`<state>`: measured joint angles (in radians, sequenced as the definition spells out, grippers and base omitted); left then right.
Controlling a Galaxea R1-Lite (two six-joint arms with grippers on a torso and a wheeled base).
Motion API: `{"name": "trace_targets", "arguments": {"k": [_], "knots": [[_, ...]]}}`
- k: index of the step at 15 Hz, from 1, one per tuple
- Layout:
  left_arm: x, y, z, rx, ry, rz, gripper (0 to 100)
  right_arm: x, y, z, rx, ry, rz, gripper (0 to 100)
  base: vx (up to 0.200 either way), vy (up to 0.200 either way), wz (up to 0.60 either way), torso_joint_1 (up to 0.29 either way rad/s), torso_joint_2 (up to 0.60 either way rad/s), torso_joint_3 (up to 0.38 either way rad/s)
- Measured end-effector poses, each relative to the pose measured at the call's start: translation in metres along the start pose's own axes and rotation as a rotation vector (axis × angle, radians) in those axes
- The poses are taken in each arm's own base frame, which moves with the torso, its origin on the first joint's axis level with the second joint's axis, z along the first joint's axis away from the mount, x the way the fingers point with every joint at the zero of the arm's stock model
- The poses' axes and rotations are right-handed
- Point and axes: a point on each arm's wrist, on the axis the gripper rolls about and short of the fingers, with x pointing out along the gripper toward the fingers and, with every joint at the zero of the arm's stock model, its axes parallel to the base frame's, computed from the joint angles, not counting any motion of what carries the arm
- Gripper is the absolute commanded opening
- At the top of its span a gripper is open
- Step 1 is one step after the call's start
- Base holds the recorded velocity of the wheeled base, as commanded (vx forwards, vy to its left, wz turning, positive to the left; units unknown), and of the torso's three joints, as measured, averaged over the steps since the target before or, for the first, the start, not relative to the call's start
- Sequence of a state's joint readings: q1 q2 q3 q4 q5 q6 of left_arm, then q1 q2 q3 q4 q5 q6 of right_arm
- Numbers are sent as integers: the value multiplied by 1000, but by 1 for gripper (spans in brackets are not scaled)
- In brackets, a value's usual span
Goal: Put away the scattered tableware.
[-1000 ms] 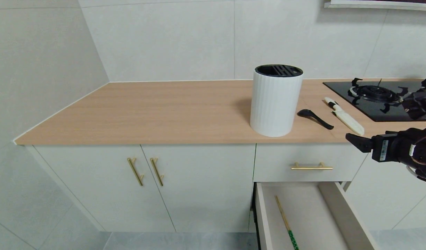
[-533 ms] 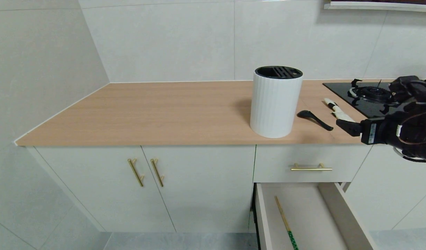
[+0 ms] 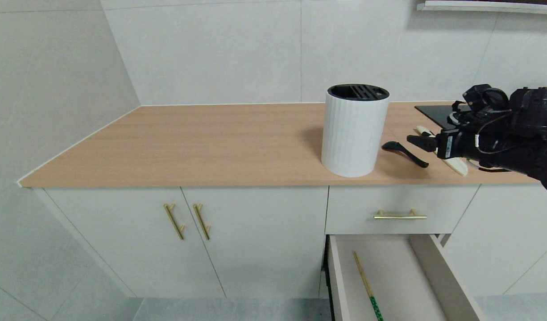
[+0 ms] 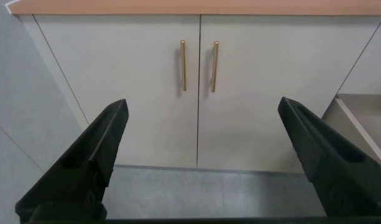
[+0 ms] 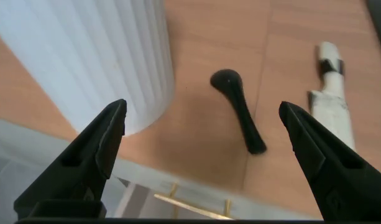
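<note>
Wood-grain counter (image 3: 211,142), two pieces not yet stowed: a black spoon (image 3: 405,152) lies at 3 o'clock of the white holder (image 3: 354,133), near it but apart. A cream knife (image 3: 458,167) lies just past the spoon at its 3 o'clock, partly behind your right arm.

Your right gripper (image 3: 416,141) hangs above the spoon with its jaws spread wide and nothing between them. From the wrist, the spoon (image 5: 238,107) sits between the two fingers and the knife (image 5: 332,99) is off to one side.

Your left gripper (image 4: 202,162) is also wide and empty, held low and facing the cabinet doors (image 4: 134,81).

At 6 o'clock of the spoon, below the counter edge, the drawer (image 3: 338,285) stands open with chopsticks (image 3: 366,281) lying inside. That part of the job looks finished.

By this reading you are roughly a third of the way through. The spoon looks like the piece in hand, with the knife to follow. Whether each goes to the drawer or the holder cannot be told from here.
</note>
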<state>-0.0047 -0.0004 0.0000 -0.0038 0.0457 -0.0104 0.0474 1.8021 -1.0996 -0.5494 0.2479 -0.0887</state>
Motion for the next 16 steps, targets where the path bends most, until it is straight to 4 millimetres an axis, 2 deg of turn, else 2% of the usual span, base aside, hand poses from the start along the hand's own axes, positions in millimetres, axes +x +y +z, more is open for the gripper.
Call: {"name": "trace_targets", "arguments": {"k": [4, 9, 11, 13, 16], "knots": [[0, 0, 0, 0, 0, 0, 100, 8, -17, -17, 23, 27, 170, 100, 0, 0, 0, 0, 0, 0], [0, 0, 0, 0, 0, 0, 100, 19, -32, -24, 33, 44, 116, 100, 0, 0, 0, 0, 0, 0], [0, 0, 0, 0, 0, 0, 100, 27, -36, -27, 56, 112, 75, 100, 0, 0, 0, 0, 0, 0], [0, 0, 0, 0, 0, 0, 100, 31, -39, -26, 83, 188, 59, 100, 0, 0, 0, 0, 0, 0], [0, 0, 0, 0, 0, 0, 100, 38, -42, -21, 71, 189, -12, 100, 0, 0, 0, 0, 0, 0]]}}
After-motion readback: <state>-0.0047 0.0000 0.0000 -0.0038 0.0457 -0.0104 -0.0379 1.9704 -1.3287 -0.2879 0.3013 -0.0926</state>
